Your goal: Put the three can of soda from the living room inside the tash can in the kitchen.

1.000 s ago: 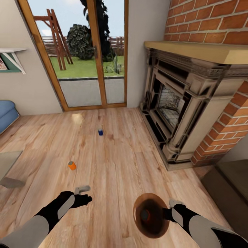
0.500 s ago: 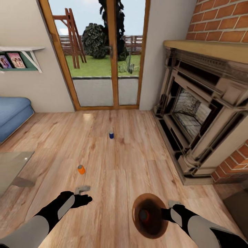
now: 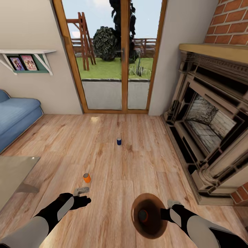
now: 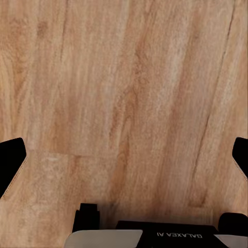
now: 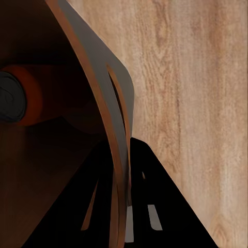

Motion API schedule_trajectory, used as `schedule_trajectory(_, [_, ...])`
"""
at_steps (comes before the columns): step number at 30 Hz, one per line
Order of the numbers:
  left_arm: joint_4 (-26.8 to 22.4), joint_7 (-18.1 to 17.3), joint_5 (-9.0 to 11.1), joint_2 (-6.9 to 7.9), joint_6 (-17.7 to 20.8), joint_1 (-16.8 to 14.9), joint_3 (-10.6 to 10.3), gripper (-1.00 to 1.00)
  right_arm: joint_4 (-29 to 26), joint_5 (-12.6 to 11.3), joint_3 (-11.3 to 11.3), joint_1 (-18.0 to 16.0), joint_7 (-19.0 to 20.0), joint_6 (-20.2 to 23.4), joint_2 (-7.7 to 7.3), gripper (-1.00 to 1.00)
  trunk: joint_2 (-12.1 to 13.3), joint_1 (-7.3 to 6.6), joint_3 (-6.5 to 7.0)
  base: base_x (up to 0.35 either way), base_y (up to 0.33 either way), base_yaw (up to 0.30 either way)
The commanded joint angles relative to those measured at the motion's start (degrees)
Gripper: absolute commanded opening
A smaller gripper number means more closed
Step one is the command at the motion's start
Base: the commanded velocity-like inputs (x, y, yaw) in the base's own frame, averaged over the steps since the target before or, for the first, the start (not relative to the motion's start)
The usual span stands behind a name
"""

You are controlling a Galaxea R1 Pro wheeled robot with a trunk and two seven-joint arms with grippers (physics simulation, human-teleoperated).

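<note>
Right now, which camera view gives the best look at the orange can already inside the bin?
The right wrist view: the orange can lies close up inside the bin, grey top visible. The head view shows it only as a small orange spot deep in the bin. The left wrist view faces bare floor.

Clamped on the copper-brown bin's (image 5: 106,98) thin rim; dark finger (image 5: 155,206) outside. Orange can (image 5: 23,101) lying inside; wood floor (image 5: 196,88) beyond.
</note>
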Motion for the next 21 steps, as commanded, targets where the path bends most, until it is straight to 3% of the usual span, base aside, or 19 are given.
schedule_trajectory(1, [0.2, 0.0, 0.0, -0.01, -0.1, 0.0, 0.0, 1.00, 0.0, -0.3, -0.4, 0.0, 0.4, 0.0, 0.00, -1.00, 0.0, 0.00, 0.03, 0.345, 0.007, 0.029])
schedule_trajectory(21, [1.1, -0.1, 0.0, 0.03, -0.8, 0.0, 0.0, 1.00, 0.0, -0.3, -0.4, 0.0, 0.4, 0.0, 0.17, -1.00, 0.0, 0.00, 0.54, 0.346, 0.026, 0.004])
